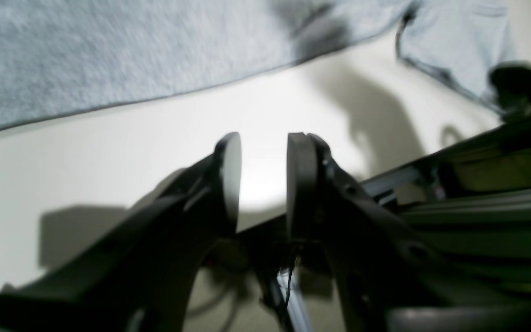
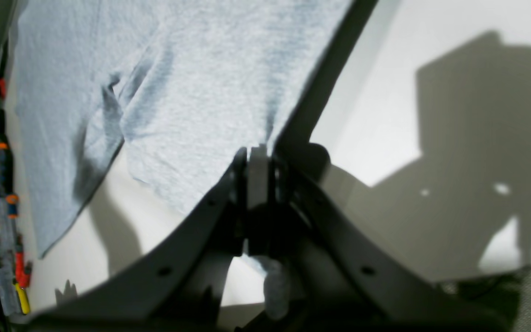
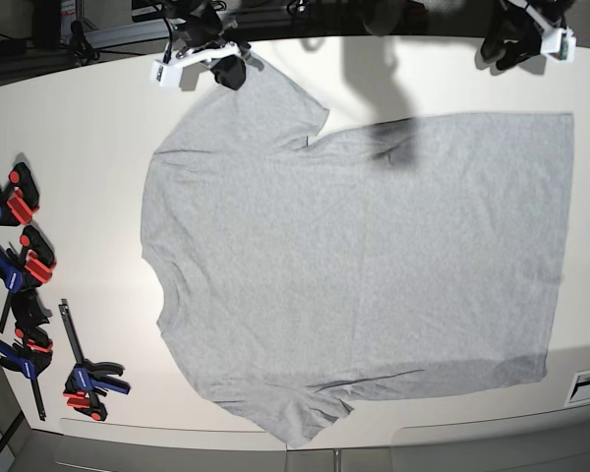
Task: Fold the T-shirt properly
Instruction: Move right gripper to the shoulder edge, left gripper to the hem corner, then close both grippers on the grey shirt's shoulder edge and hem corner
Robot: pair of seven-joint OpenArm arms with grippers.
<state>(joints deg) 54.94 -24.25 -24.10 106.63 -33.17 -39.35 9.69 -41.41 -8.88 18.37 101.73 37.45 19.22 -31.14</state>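
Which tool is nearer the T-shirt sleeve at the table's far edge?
Right. The right tool is shut on that sleeve of the T-shirt; the left tool sits off the cloth near the hem corner.

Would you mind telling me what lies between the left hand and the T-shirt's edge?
Only bare white table: in the left wrist view, the open left hand is apart from the T-shirt.

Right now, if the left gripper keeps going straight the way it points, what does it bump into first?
Probably the bare white table, then the edge of the T-shirt a little farther on. The left gripper has its fingers apart with nothing between them, and how high it hangs above the table is hard to judge.
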